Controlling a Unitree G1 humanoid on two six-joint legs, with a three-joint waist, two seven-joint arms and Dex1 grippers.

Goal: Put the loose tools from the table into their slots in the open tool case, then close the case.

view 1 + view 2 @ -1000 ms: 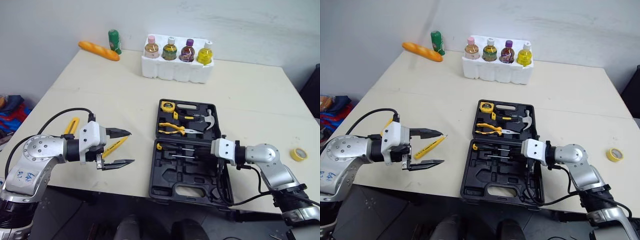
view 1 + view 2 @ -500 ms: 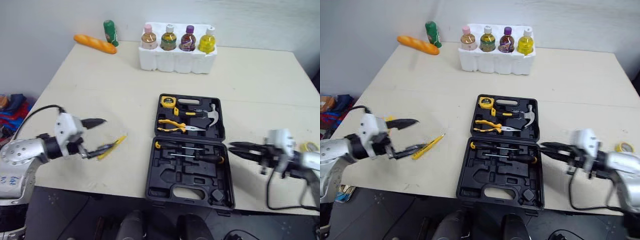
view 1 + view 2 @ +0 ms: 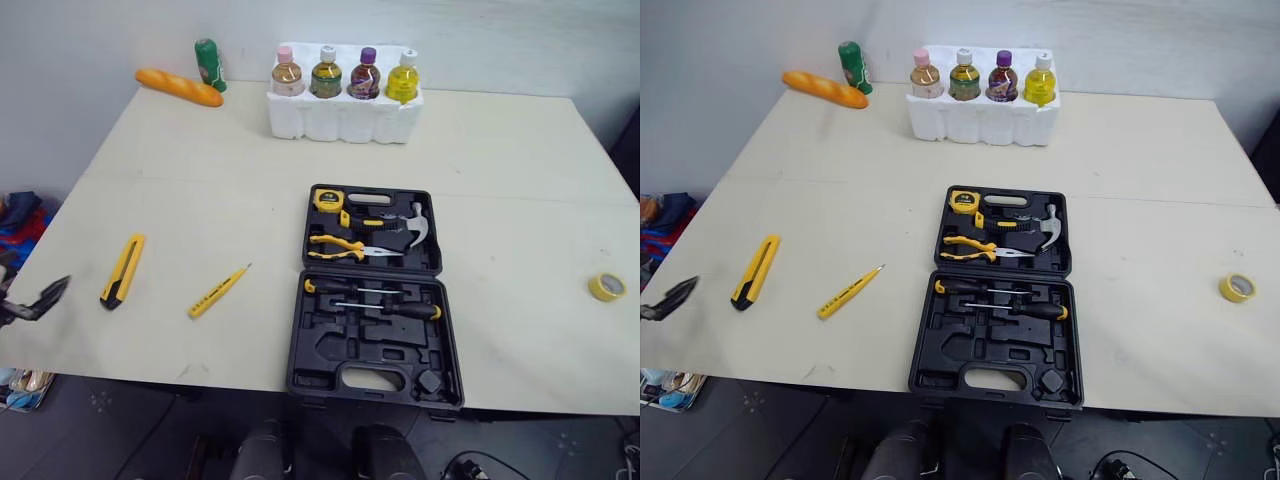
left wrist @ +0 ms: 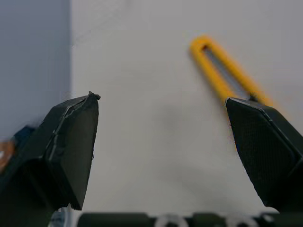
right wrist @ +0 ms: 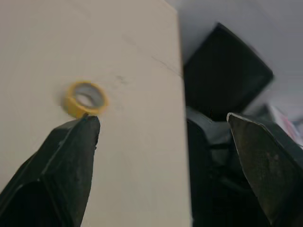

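Left pincer (image 4: 162, 99) near utility knife (image 3: 122, 270), right pincer (image 5: 162, 117) near tape roll (image 5: 85, 98) — both spread, empty

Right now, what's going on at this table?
Nothing is being handled. Both end effectors are open and empty: the left end effector hovers at the left edge of the beige table near the yellow utility knife, and the right end effector faces the yellow tape roll. The knife and a slim yellow pen-shaped tool lie loose left of the open, partly filled black plastic tool case.
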